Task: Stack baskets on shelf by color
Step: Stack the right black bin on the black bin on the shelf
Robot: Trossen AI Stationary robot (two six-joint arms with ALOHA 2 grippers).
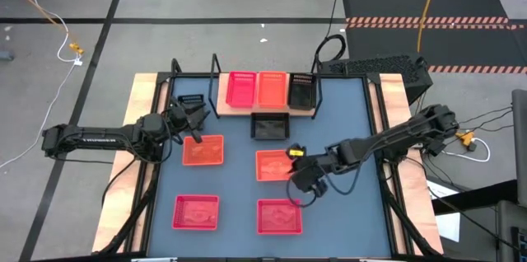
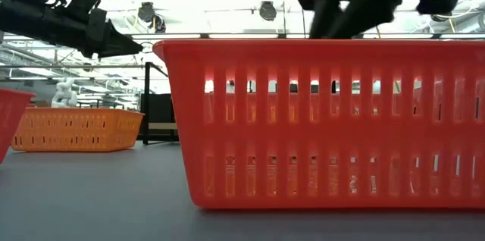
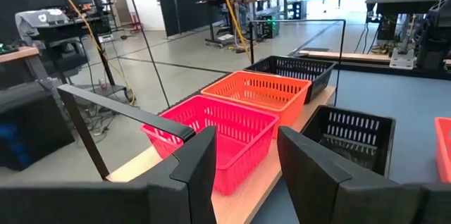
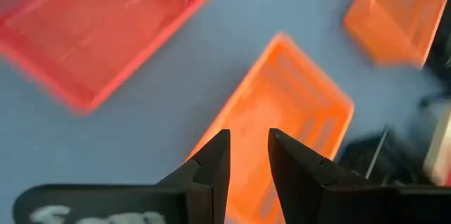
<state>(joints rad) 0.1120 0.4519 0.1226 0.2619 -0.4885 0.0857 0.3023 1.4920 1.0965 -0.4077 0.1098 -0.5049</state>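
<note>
Both sets of jaws stand slightly parted and hold nothing: the right gripper (image 1: 303, 181) hangs above the blue-grey worktop (image 1: 239, 184) between the front-right red basket (image 1: 279, 217) and the orange basket (image 1: 274, 165) just behind it, and in its wrist view its fingers (image 4: 214, 159) show a narrow gap over that orange basket. Nearest the front edge lie two pinkish-red baskets, the front-left one (image 1: 196, 212) and the front-right one, well apart from each other; the front-right one fills the low view. Behind them sit two orange baskets, the left orange basket (image 1: 203, 150) and the one under the right arm. The left gripper (image 1: 194, 119) hovers just beyond the left orange basket, its fingers (image 3: 199, 160) spread with open space between them, pointed toward the shelf (image 1: 262, 110). A black basket (image 1: 270, 127) rests on the worktop just in front of the shelf, and another small black basket (image 1: 191, 100) lies near the left gripper. At the far end, the wooden shelf carries three baskets side by side, touching: a red one (image 1: 240, 89), an orange one (image 1: 272, 89) and a black one (image 1: 301, 91).
</note>
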